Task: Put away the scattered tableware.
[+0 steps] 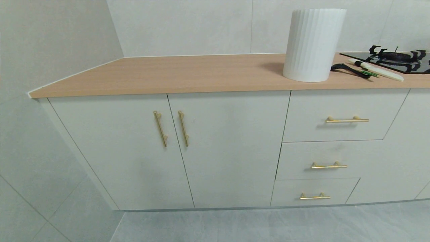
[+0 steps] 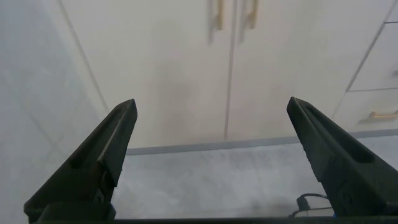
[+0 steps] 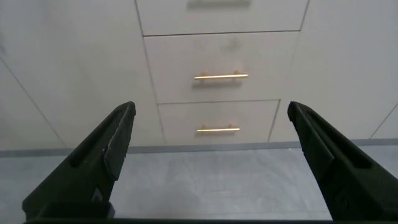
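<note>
On the wooden countertop [image 1: 174, 72] at the right stands a tall white ribbed cylinder holder [image 1: 314, 43]. Beside it lie scattered utensils: a black-handled utensil [image 1: 349, 70], a white-handled one [image 1: 378, 70] and a thin green stick [image 1: 369, 73]. My left gripper [image 2: 211, 109] hangs low, open and empty, facing the double cupboard doors [image 2: 230, 68] above the floor. My right gripper [image 3: 211, 112] is also low, open and empty, facing the lower drawers [image 3: 217, 78].
A black gas hob [image 1: 398, 58] sits at the counter's far right. Below are two cupboard doors with gold handles [image 1: 171, 129] and three drawers with gold handles [image 1: 346, 120]. A tiled wall [image 1: 50, 43] closes the left side. Grey floor [image 1: 268, 225] lies in front.
</note>
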You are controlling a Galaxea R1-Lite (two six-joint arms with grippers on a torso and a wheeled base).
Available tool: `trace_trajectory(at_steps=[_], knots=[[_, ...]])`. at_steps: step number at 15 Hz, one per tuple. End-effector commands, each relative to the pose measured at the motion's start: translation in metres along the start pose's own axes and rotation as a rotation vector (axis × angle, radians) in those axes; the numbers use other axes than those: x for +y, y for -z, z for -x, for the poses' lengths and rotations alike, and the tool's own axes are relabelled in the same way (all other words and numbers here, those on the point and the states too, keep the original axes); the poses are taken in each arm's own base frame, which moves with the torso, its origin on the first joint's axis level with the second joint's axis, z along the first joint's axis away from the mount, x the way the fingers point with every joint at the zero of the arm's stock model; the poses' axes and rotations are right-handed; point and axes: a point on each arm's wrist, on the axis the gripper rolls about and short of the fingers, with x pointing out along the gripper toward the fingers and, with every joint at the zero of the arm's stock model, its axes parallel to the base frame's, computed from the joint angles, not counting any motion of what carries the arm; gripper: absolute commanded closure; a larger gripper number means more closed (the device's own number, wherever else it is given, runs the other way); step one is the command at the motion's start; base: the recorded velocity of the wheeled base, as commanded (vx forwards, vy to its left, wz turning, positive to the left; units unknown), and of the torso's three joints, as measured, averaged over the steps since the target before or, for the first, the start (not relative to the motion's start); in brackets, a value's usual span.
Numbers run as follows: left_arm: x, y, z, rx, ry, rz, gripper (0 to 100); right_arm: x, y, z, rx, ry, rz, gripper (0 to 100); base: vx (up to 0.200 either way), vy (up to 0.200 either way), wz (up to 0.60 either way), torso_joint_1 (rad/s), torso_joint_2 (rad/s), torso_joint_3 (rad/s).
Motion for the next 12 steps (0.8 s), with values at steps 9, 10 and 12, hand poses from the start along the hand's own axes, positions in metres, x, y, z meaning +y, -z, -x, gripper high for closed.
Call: trace_trajectory(at_steps=[9,10,12], knots=[[0.0000,-0.0001,-0.0001,0.002,0.000,0.000,0,0.0000,0.0000,-0.0003,0.004,0.000,-0.001,0,0.000,-0.200,0.00,0.001,0.00,0.002],[0.0000,-0.0001,-0.0001,0.002,0.000,0.000,0,0.0000,-0.0001,-0.0001,0.001,0.000,-0.001,0,0.000,-0.200,0.00,-0.002,0.00,0.002],[0.0000,-0.0001,-0.0001,0.002,0.000,0.000,0,0.0000,-0.0001,-0.0001,0.001,0.000,-0.001,0,0.000,0.000,0.00,0.000,0.00,0.000]])
